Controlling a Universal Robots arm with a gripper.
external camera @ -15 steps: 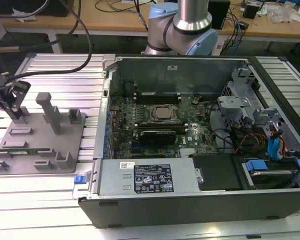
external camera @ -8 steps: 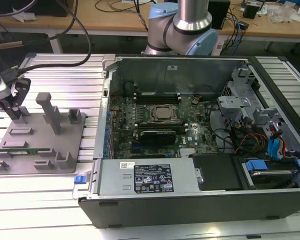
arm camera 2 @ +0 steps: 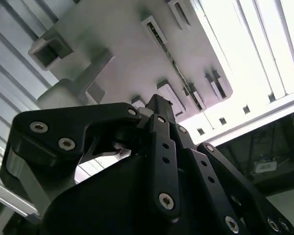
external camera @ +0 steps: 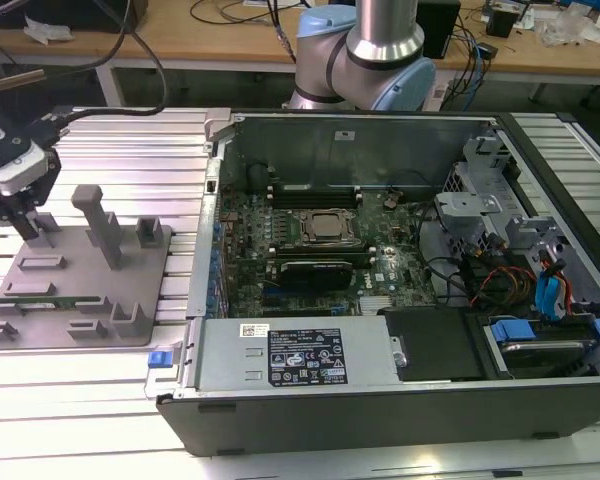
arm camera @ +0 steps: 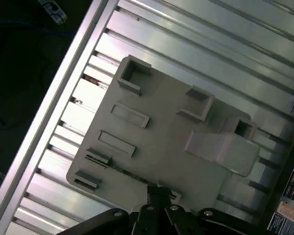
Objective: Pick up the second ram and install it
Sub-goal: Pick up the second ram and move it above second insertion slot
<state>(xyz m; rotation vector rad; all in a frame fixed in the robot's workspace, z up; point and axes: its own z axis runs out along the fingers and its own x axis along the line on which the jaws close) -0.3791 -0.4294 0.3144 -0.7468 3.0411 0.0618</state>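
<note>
Now the gripper (external camera: 24, 228) hangs over the grey fixture plate (external camera: 80, 268), its fingers drawn together with nothing between them. The second ram (external camera: 60, 300), a thin green strip, stands upright in slotted holders along one long edge of the plate. An open computer case (external camera: 380, 400) stands beside the plate.

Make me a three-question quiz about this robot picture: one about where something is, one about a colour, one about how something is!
1. Where is the gripper? A in the computer case B above the grey fixture plate C over a sink
2. What colour is the second ram? A red B yellow C green
3. The computer case is: A open B shut C upside down
Answers: B, it hangs above the plate; C, a green strip standing on the plate; A, its motherboard shows.
</note>
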